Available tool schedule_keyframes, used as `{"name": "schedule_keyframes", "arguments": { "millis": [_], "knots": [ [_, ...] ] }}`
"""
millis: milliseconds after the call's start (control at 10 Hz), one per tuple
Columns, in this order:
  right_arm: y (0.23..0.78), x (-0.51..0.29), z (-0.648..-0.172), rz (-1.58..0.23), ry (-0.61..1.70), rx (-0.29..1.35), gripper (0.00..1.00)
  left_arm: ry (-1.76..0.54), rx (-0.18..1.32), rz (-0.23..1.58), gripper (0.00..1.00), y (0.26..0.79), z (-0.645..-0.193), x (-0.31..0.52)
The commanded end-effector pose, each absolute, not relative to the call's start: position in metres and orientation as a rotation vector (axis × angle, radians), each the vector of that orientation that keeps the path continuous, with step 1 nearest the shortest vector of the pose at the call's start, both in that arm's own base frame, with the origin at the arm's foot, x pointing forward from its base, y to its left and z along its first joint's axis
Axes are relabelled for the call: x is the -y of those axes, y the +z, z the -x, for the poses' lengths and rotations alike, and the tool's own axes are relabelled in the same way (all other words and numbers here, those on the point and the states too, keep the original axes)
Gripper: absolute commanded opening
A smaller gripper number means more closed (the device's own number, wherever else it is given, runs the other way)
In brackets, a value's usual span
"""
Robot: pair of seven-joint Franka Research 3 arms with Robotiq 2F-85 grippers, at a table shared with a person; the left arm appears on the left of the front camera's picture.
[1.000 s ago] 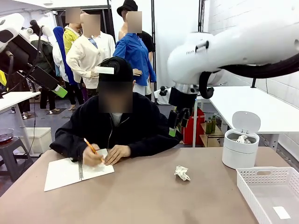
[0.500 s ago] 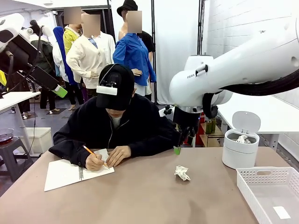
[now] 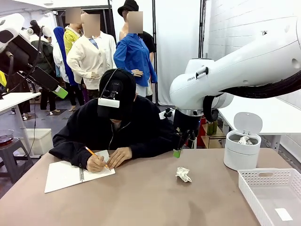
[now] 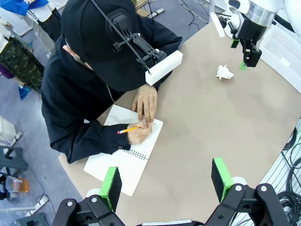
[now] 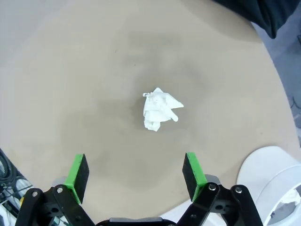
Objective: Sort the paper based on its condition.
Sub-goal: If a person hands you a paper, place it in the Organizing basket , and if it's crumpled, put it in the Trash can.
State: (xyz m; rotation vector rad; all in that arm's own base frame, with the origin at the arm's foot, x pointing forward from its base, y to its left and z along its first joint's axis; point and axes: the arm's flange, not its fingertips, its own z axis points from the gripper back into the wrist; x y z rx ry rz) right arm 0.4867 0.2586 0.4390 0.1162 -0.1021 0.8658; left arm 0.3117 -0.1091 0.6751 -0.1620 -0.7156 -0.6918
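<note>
A crumpled paper (image 3: 183,174) lies on the brown table right of centre. My right gripper (image 3: 181,147) hangs open above and just behind it. In the right wrist view the crumpled paper (image 5: 159,109) lies ahead of the right gripper (image 5: 135,175), between its wide-apart green pads and untouched. My left gripper (image 4: 166,183) is open and empty, high over the table, and looks down on the same lump (image 4: 224,72). More crumpled paper (image 3: 243,140) sits inside the round white bin (image 3: 241,157). A flat sheet (image 3: 283,214) lies in the white basket (image 3: 263,181).
A person at the far side writes with a pencil (image 3: 90,151) in a spiral notebook (image 3: 66,174) at the table's left. The open-lidded bin stands at the right rear, with the basket at the right front corner. My left arm (image 3: 28,61) is raised at upper left.
My right gripper has come down and slightly right toward the crumpled paper, still open. The person's head has bowed lower over the notebook. The left arm has not moved.
</note>
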Motion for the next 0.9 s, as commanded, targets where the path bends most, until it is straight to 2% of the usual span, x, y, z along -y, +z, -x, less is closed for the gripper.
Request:
{"name": "schedule_keyframes", "arguments": {
  "millis": [0, 100, 400, 800],
  "knots": [
    [0.437, -0.259, -0.486, -0.116, 0.867, 0.098, 1.00, -0.689, 0.718, 0.165, 1.00, 0.676, -0.312, 0.108],
    [0.427, -0.267, -0.506, -0.081, 0.940, 0.000, 1.00, -0.689, 0.718, 0.165, 1.00, 0.676, -0.312, 0.108],
    [0.401, -0.271, -0.543, -0.050, 0.867, -0.044, 1.00, -0.689, 0.718, 0.165, 1.00, 0.676, -0.312, 0.108],
    [0.349, -0.286, -0.557, -0.045, 0.864, -0.071, 1.00, -0.689, 0.718, 0.165, 1.00, 0.676, -0.312, 0.108]
  ]
}}
